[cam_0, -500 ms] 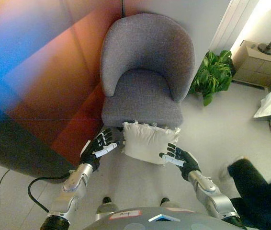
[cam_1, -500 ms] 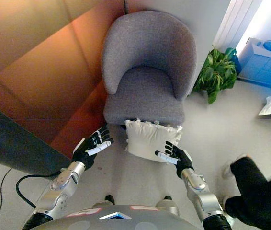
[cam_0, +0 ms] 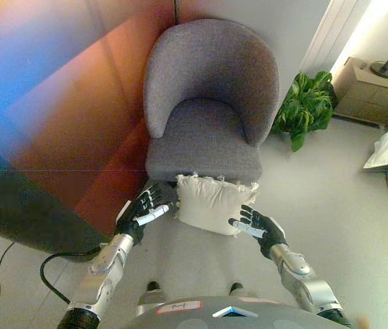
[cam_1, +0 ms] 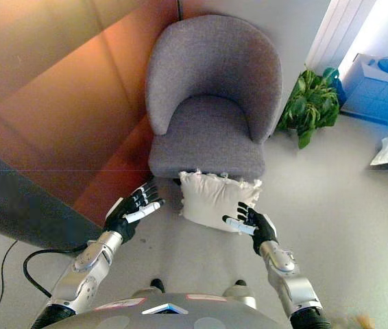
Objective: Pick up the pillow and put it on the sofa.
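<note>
Below the sofa's front edge, one white pillow (cam_0: 211, 203) leans against it on the floor. One grey sofa (cam_0: 208, 103) stands at 12 o'clock. Left robot hand (cam_0: 142, 208) at the pillow's 9 o'clock and right robot hand (cam_0: 257, 225) at its 4 o'clock flank it, fingers spread. One plant (cam_0: 305, 106) sits at 2 o'clock.

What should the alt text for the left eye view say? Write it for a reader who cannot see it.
A white pillow leans on the front of a grey armchair, flanked by the robot's open left hand and open right hand, both close beside it. A green potted plant stands to the chair's right on the pale floor.
</note>
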`<state>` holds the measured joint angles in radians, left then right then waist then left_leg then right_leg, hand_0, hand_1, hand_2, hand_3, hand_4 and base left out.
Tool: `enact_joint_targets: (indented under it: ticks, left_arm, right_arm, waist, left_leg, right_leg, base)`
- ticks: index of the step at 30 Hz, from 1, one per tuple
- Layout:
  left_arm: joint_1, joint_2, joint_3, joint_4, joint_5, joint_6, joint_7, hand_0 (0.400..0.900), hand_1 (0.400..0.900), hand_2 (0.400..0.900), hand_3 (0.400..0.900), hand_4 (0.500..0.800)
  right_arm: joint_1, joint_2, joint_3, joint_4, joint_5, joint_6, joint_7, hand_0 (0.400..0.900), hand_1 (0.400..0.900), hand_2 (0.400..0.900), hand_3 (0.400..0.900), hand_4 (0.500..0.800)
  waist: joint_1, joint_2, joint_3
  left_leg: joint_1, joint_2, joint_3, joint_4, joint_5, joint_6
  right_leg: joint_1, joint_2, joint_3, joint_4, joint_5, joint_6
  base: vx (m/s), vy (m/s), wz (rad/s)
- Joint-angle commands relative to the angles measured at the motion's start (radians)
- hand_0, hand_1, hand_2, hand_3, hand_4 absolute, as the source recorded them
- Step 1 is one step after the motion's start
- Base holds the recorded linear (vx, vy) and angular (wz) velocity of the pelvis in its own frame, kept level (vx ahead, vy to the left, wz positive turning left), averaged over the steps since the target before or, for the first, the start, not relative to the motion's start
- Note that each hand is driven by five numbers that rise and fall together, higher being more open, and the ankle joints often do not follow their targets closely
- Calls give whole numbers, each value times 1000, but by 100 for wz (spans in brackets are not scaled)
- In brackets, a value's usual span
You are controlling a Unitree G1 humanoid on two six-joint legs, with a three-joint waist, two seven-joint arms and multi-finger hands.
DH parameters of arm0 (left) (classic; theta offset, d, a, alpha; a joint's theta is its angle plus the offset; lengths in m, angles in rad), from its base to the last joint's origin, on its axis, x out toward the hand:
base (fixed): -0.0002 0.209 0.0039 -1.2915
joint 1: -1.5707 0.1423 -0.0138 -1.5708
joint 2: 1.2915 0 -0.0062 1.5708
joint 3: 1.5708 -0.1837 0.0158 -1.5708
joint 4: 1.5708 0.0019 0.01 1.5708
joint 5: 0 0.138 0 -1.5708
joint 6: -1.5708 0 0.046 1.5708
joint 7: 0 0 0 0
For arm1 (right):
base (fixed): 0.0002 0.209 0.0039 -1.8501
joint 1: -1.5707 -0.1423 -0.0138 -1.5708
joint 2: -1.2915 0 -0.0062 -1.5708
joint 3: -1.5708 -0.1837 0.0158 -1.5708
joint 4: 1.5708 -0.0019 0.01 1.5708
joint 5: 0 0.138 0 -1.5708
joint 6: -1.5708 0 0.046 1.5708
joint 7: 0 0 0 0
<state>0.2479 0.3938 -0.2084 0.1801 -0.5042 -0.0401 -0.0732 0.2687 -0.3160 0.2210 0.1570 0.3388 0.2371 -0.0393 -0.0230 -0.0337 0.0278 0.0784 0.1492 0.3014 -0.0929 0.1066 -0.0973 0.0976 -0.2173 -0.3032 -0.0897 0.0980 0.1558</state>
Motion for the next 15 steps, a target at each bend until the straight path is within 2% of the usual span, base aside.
enact_joint_targets:
  ticks: [1, 15]
  left_arm:
    - [-90, 22, 64, -89, 31, -100, 1, 900, 900, 900, 900, 800]
    - [-77, 30, 61, -95, 42, -95, -6, 900, 900, 900, 900, 800]
  right_arm:
    - [-68, -20, -32, -98, -10, -93, -11, 900, 900, 900, 900, 800]
    - [-70, -33, -33, -100, -9, -98, -3, 900, 900, 900, 900, 800]
  waist:
    - [8, 5, 19]
    - [8, 5, 24]
  left_leg:
    - [60, 21, -29, 6, -87, 15]
    - [58, 53, -24, 6, -62, -2]
  right_leg:
    - [17, 10, -5, 2, -3, -2]
    - [14, 40, 1, 2, -15, -24]
  base:
    - [6, -41, -1]
    - [8, -63, -1]
